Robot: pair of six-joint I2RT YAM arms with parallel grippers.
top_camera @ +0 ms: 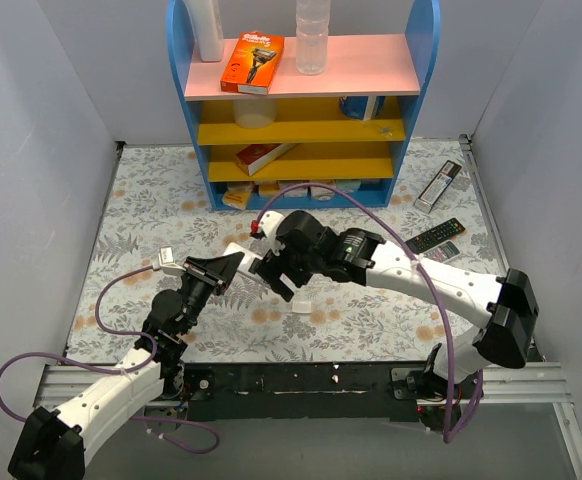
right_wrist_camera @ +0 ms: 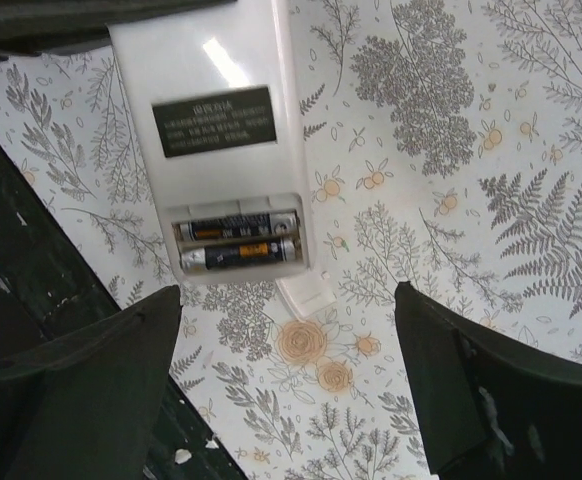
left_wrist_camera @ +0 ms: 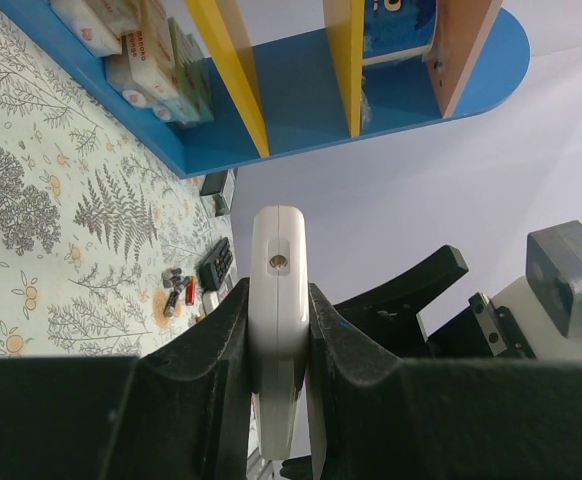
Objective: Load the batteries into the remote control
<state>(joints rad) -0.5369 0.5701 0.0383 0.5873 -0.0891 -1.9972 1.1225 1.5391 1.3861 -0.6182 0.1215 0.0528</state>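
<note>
My left gripper (top_camera: 219, 270) (left_wrist_camera: 278, 310) is shut on the small white remote control (top_camera: 243, 252) (left_wrist_camera: 277, 262) and holds it edge-on above the table. In the right wrist view the remote's plain back (right_wrist_camera: 211, 120) faces the camera. Its battery bay is open, with two dark batteries (right_wrist_camera: 236, 243) lying side by side in it. The white bay cover (right_wrist_camera: 306, 295) (top_camera: 301, 300) lies on the table below. My right gripper (top_camera: 279, 272) (right_wrist_camera: 291, 400) is open and empty, just under the remote's open end. A few loose batteries (left_wrist_camera: 176, 295) lie far off on the table.
A blue shelf unit (top_camera: 301, 110) with yellow and pink boards stands at the back, holding a razor box (top_camera: 252, 62) and bottles. A silver remote (top_camera: 438, 185) and a black remote (top_camera: 434, 237) lie at the right. The black table edge (right_wrist_camera: 31, 300) is close.
</note>
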